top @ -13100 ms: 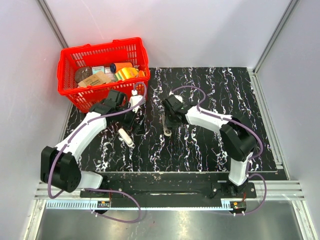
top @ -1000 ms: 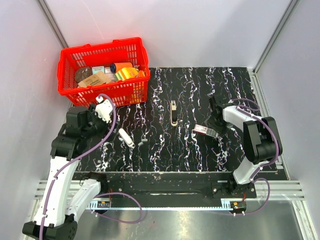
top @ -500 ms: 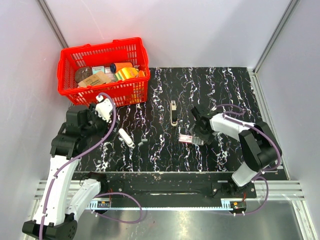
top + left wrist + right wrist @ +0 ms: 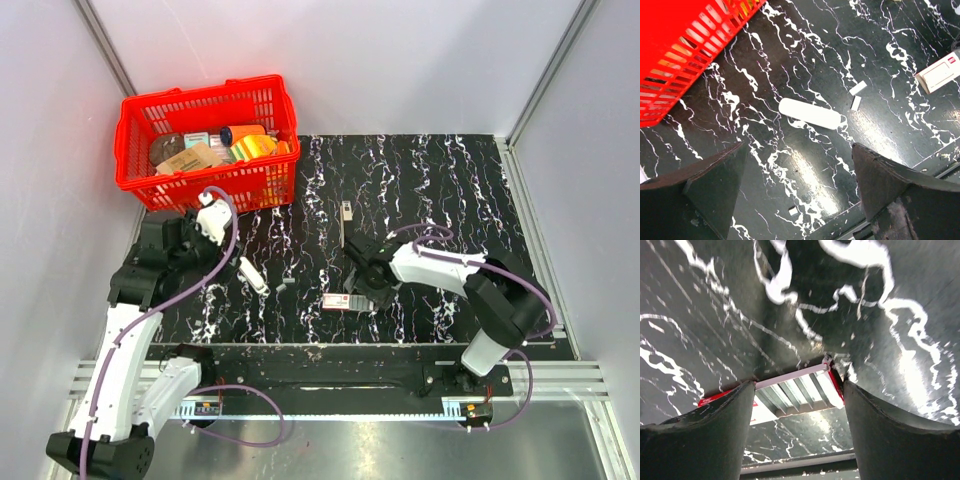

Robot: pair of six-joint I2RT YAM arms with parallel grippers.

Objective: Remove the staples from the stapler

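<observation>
The stapler (image 4: 345,214), small and dark with a pale top strip, lies mid-table just beyond my right arm. Neither wrist view shows it. My right gripper (image 4: 356,290) (image 4: 799,385) is low over the table with its jaws wide open. The small red-and-white box (image 4: 340,301) (image 4: 800,390), open with rows of staple strips showing, lies across the fingertips. One end is near the right finger and the other is hidden behind the left finger. My left gripper (image 4: 190,250) (image 4: 799,165) hangs open and empty above the table near the basket.
A red basket (image 4: 195,97) (image 4: 685,50) full of items stands at the back left. A white oblong piece (image 4: 252,275) (image 4: 810,113) and two small white bits (image 4: 857,88) lie left of centre. The table's front edge is close in front of the box.
My right gripper has swept left and toward the near edge, and the red-and-white box has slid along with it. The left arm has risen and shifted left.
</observation>
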